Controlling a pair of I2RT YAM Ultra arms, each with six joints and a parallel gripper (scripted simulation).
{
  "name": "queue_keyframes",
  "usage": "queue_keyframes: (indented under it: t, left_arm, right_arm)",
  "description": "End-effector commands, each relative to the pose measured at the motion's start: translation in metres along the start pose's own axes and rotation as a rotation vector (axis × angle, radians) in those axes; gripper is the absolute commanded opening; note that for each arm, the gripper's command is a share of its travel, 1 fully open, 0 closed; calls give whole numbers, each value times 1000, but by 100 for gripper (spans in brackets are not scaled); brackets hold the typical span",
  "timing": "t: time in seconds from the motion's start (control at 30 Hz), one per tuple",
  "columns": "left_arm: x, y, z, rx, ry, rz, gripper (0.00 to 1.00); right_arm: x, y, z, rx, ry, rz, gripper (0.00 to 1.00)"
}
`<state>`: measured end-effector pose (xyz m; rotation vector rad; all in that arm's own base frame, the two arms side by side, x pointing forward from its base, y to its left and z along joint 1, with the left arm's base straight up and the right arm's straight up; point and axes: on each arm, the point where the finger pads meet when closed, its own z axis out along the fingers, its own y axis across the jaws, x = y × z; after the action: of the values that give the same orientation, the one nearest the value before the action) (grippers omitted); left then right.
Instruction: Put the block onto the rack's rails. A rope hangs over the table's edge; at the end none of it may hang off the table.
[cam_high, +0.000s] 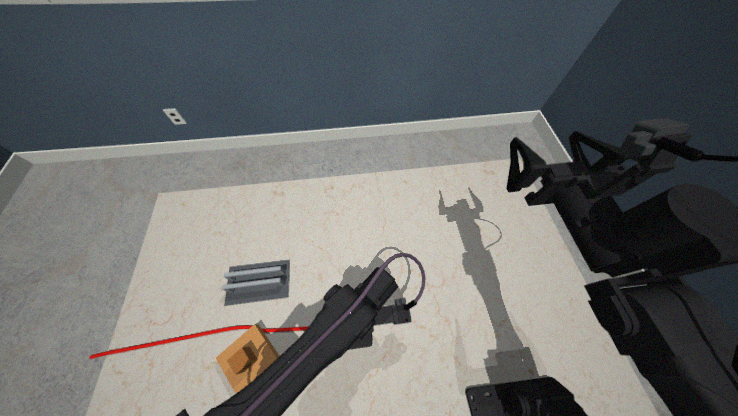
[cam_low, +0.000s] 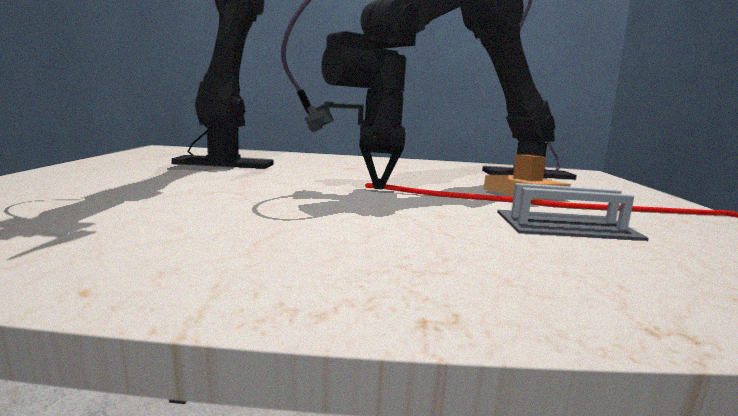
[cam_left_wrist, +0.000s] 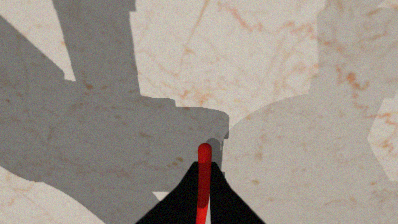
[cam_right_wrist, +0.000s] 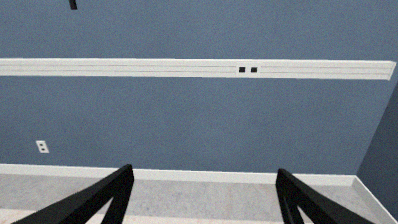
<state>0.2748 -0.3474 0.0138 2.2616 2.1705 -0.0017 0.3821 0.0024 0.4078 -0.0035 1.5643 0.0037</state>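
My left gripper (cam_low: 379, 185) (cam_left_wrist: 204, 169) is shut on the red rope (cam_high: 170, 340) (cam_low: 465, 195) (cam_left_wrist: 204, 151) close to its end, at table level; in the top view its fingers are hidden by the arm. The rope's other end reaches past the table's left edge in the top view. The orange block (cam_high: 259, 342) (cam_low: 528, 167), a flat square with a knob, touches or overlaps the rope at one corner; whether it presses on it I cannot tell. The grey rack (cam_high: 255, 284) (cam_low: 573, 194) stands beyond the rope, its two rails bare. My right gripper (cam_high: 544, 136) (cam_right_wrist: 203, 173) is open, empty and raised.
The left arm (cam_high: 310, 346) leans over part of the block and rope. The right arm (cam_high: 661, 227) stands at the right side of the top view, away from block and rack. The table's near edge (cam_low: 361, 372) shows in the exterior view.
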Motion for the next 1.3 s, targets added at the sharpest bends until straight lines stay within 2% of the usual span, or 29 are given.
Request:
queue_keyframes:
  t: [0.0, 1.27]
  left_arm:
    - [-14, -4, -12, 2, -22, -5, 9]
    - [-65, -1, -17, -19, -25, -2, 9]
  right_arm:
    - [-39, -8, -11, 26, -84, -9, 100]
    - [-39, -8, -11, 26, -84, -9, 100]
